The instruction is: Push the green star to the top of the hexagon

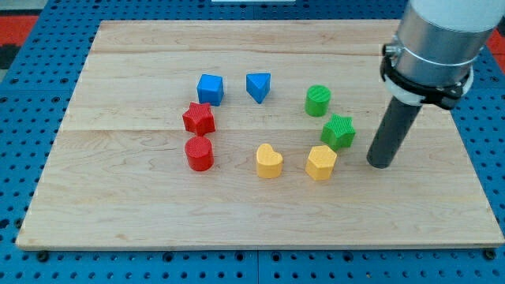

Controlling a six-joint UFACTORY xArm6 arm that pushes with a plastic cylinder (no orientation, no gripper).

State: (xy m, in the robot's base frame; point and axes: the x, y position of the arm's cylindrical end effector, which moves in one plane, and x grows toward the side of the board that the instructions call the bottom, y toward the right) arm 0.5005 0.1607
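The green star [338, 130] lies just to the view's left of my tip [380, 164], close beside it but with a sliver of bare wood between, and a little nearer the view's top. There is no pincer here to be apart or together: the arm ends in a straight dark rod, standing almost upright under its grey housing at the view's top right, with its lower end set down on the wooden board [118, 213]. The green star is ribbed on top, with short blunt points. It sits just above and to the right of the yellow hexagon [321, 162], nearly touching it. Above the star stands the green cylinder [319, 100]
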